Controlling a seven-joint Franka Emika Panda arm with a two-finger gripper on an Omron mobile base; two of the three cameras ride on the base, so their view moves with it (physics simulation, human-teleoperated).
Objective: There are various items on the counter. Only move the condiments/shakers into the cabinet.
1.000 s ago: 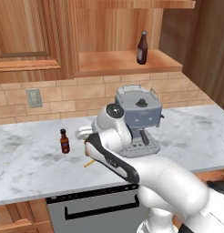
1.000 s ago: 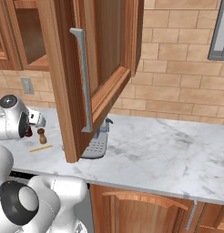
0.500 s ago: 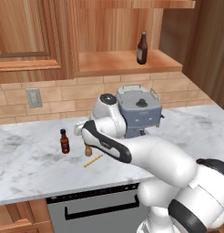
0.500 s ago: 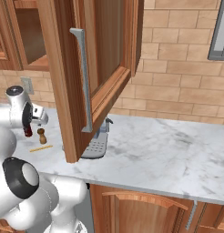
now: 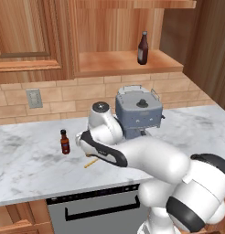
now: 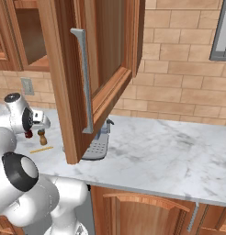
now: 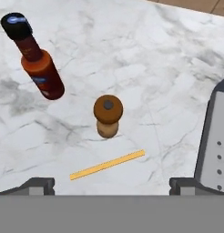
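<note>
The pepper shaker (image 7: 108,115) and sauce bottle (image 7: 36,62) stand upright on the marble counter (image 7: 145,54); the brown glass bottle (image 5: 142,48) stands in the cabinet (image 5: 119,61).

Non-task stuff: brick backsplash (image 5: 82,96) with a grey wall outlet (image 5: 34,98) on its left side. Closed panelled wall cabinet door (image 5: 23,34) top left. Another wooden door (image 6: 94,73) stands swung open, long metal handle (image 6: 85,82) on it. Dark-fronted oven (image 5: 93,212) with a bar handle sits below. Window frame edge (image 6: 223,32) at far right.
</note>
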